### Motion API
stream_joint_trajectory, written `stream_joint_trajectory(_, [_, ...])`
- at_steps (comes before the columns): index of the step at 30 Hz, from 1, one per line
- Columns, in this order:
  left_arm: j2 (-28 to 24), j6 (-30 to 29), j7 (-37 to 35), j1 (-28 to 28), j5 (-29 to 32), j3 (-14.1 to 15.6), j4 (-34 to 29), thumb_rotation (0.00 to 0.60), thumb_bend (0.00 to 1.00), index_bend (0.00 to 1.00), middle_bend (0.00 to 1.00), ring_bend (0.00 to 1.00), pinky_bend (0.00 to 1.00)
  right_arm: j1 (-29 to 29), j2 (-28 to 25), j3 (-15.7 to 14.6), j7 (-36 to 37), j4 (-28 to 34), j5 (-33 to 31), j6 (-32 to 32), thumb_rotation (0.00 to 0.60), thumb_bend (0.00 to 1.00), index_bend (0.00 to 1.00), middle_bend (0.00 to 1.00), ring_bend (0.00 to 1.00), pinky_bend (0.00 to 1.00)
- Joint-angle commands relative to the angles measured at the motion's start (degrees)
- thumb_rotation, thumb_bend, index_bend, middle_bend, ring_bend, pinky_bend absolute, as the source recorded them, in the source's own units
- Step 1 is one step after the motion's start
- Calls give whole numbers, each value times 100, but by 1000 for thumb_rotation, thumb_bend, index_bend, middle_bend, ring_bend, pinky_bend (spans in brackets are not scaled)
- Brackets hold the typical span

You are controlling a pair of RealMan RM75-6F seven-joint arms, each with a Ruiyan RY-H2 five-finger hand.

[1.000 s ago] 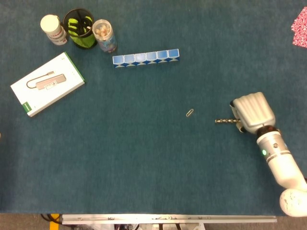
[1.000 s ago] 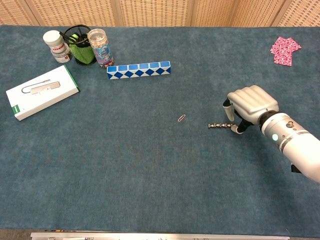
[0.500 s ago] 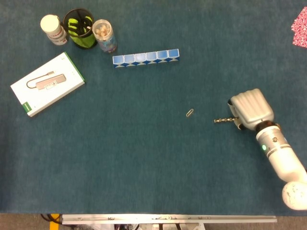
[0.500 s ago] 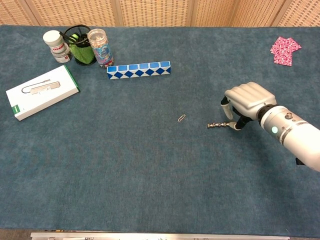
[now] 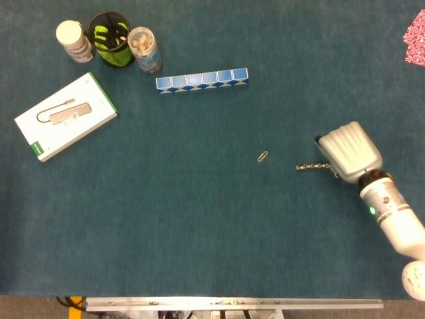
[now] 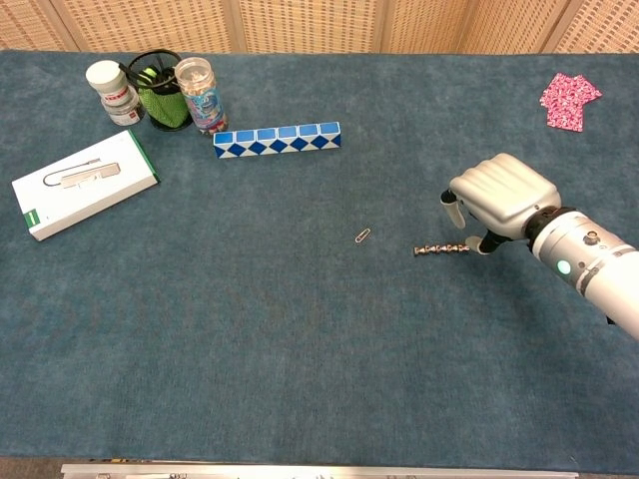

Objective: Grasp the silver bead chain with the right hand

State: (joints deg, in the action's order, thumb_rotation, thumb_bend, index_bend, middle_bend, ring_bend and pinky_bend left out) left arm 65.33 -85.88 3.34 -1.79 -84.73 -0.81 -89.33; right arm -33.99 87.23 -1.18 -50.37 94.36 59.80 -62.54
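Compared with a second ago the right hand [image 5: 349, 149] has crept a little toward the far side of the table and the wrist sits higher in the chest view, so more of the silver bead chain [image 6: 441, 248] pokes out to the left of it now. That chain lies flat on the blue table [image 5: 199, 226] in a short straight line, with its right end tucked under the hand. Only the thumb tip is at that end; from the chest view the forefinger hangs apart from the chain, so it isn't pinched.

Room-wise, the hand has loads of bare mat in front of it and to its left. The only close thing is a small paper clip [image 5: 263, 157], left of the chain's free end and not touching it. Everything else is well away: the blue-and-white block strip [image 5: 202, 80], the white box [image 5: 66, 116], the black mesh cup [image 5: 109, 39], a white bottle [image 5: 73, 40] and a clear jar [image 5: 144, 48] up in the far left corner.

The chest view shows the whole pink packet [image 6: 569, 100] and a woven wall panel [image 6: 300, 25] past the far edge; the head view clips the packet at the frame's right edge. No left hand in either view.
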Motion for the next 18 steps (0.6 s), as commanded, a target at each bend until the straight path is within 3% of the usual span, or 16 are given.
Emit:
stream_joint_trajectory(1, [-10,-11,-2,4,-20,5,3,600,239,17,82,85,45,48,0,-40,76,-21,29,-24,600,177,555,984,1000,1000])
stream_joint_trajectory(18, [-15,-102,-52,55,-93,25,42,600,239,17,78,85,45,-22,335,60,-31,-280,-459,108,600,178,548,984,1000,1000])
